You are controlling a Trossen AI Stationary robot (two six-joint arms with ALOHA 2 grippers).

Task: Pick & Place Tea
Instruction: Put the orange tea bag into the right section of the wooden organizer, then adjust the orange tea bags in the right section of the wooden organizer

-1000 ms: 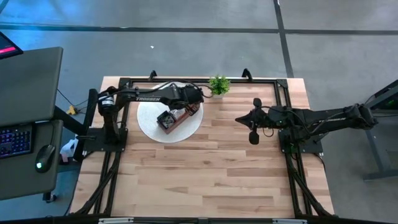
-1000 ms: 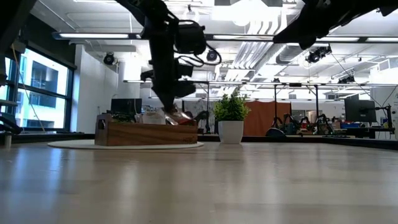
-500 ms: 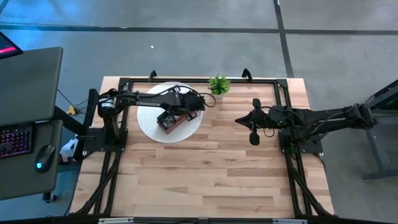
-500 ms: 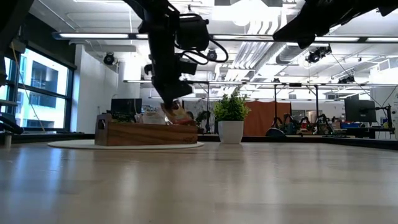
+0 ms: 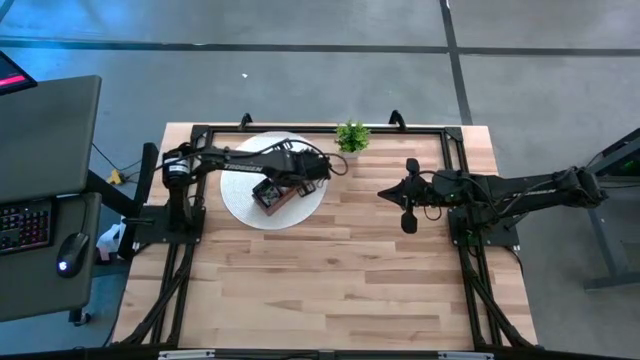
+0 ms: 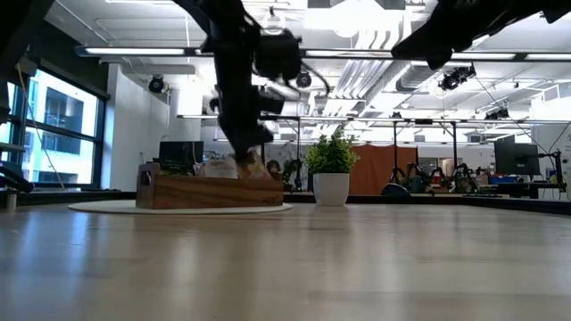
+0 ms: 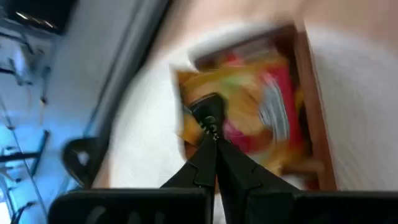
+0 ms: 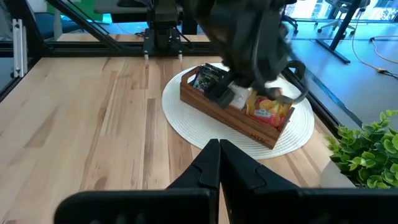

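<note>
A brown wooden box (image 5: 268,193) with tea sachets stands on a round white mat (image 5: 238,196) at the table's far left. My left gripper (image 7: 211,127) is over the box's right end (image 6: 268,189), shut above an orange-red-yellow sachet (image 7: 261,118), which also shows in the right wrist view (image 8: 271,112). A dark sachet (image 8: 208,76) stands in the box's other end. My right gripper (image 8: 219,148) is shut and empty, waiting above the table's right side (image 5: 390,193). My left gripper does not hold the orange-red-yellow sachet between its two fingers. The fingers come from above, pointing down. The sachet stands below them (image 6: 253,166) in the box.
A small green potted plant (image 5: 351,136) stands at the far edge just right of the mat. A black metal frame (image 5: 455,150) runs along the table's far and side edges. Bare wood (image 5: 330,280) lies in the middle and near part.
My left gripper, shut above the sachet, has shifted slightly toward the table's near edge.
</note>
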